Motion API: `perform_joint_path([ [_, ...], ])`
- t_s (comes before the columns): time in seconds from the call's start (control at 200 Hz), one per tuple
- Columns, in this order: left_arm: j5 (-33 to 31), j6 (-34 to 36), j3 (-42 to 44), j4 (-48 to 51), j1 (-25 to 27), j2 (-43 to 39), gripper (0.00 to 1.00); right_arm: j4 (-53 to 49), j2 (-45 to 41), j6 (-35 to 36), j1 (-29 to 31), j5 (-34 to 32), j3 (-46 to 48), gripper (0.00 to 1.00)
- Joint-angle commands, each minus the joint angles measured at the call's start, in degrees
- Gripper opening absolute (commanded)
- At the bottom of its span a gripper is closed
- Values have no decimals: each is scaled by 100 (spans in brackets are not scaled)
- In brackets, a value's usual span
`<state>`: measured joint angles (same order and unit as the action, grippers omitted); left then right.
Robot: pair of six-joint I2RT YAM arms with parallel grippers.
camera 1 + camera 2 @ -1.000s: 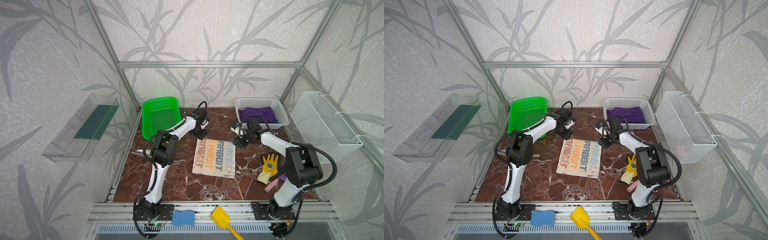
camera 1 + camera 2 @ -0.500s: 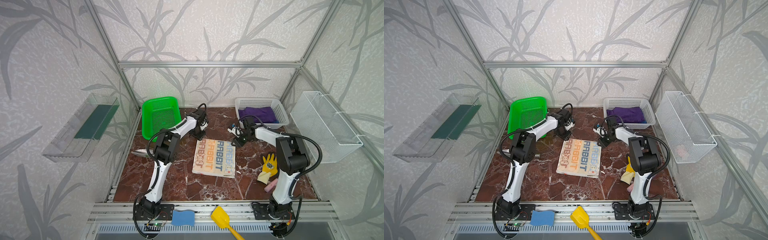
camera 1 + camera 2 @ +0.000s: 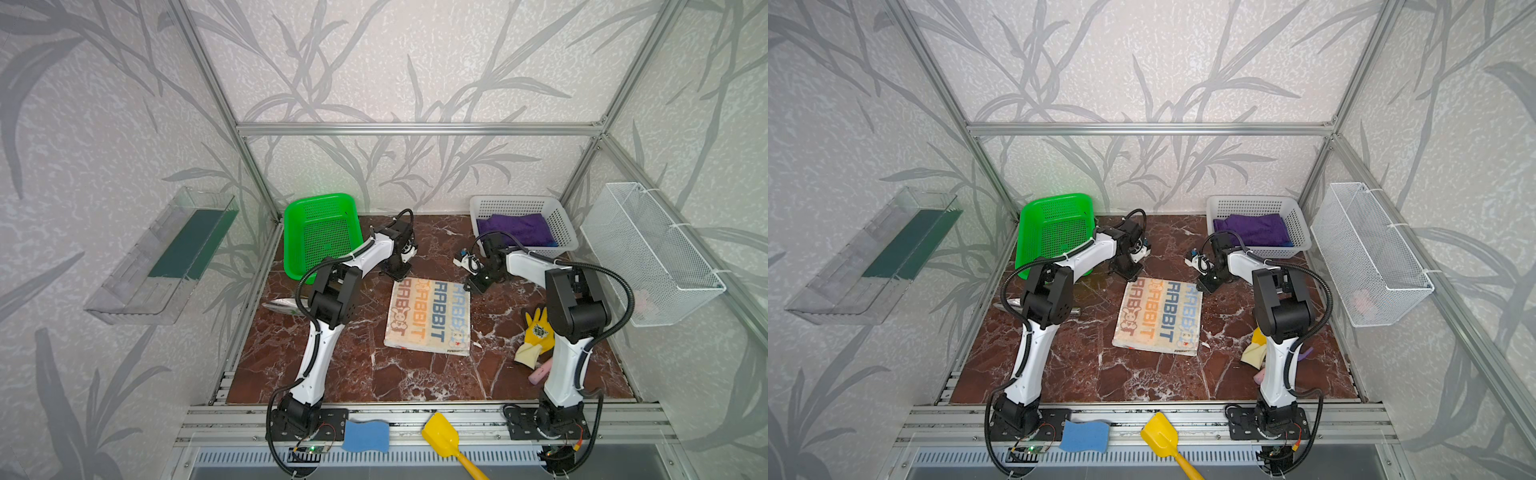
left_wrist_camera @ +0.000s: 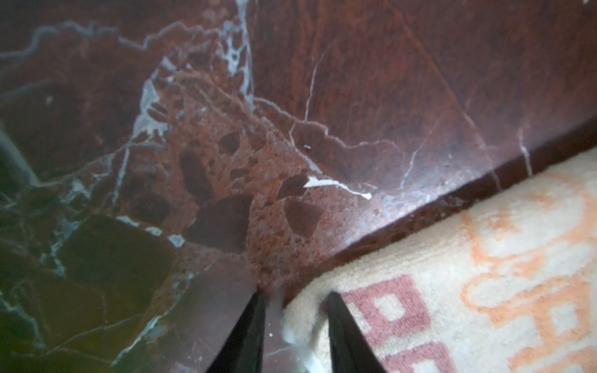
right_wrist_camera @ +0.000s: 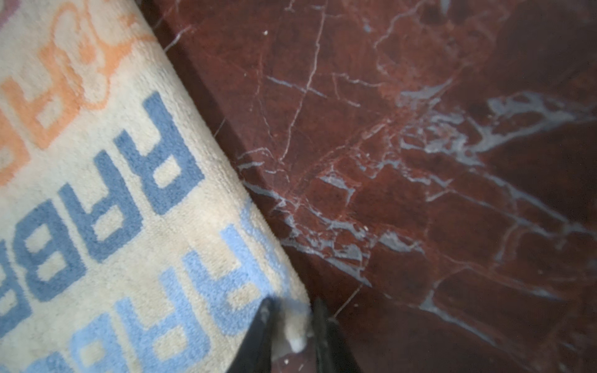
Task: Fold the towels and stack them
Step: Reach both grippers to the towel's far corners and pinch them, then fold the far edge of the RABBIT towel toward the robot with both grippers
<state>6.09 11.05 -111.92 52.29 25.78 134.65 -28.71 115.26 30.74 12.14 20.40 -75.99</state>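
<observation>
Now cream towel [image 3: 428,318] flat on counter [image 3: 332,365]. My right hand [image 5: 290,311] narrow, pinching one far corner; my left hand [image 4: 294,300] narrow, straddling other, cannot tell if gripped. Two corners, likely so far edge folds over evenly. Purple towel [image 3: 515,228] in white basket [image 3: 562,224].

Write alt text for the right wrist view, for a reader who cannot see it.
The right gripper pinches, between its two black fingers, one corner of a cream towel printed with blue and orange RABBIT lettering. The towel lies flat on a red-brown marble tabletop with pale veins.
</observation>
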Motion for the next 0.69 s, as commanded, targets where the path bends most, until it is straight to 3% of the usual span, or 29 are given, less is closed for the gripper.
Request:
perform_joint_path([
  [0.0,18,109,77,268,-10,319,23,-305,161,90,51,-28,-101,16],
  [0.105,118,90,51,318,-3,368,8,-302,144,107,69,-36,-85,12],
  [0.13,156,84,41,338,-6,376,0,-298,141,107,69,-32,-79,11],
  [0.365,-34,-147,256,207,-15,129,0,-193,-6,125,69,-111,-39,0],
  [0.69,-632,-300,1094,-682,-24,-1251,0,324,-642,332,65,-12,31,0],
])
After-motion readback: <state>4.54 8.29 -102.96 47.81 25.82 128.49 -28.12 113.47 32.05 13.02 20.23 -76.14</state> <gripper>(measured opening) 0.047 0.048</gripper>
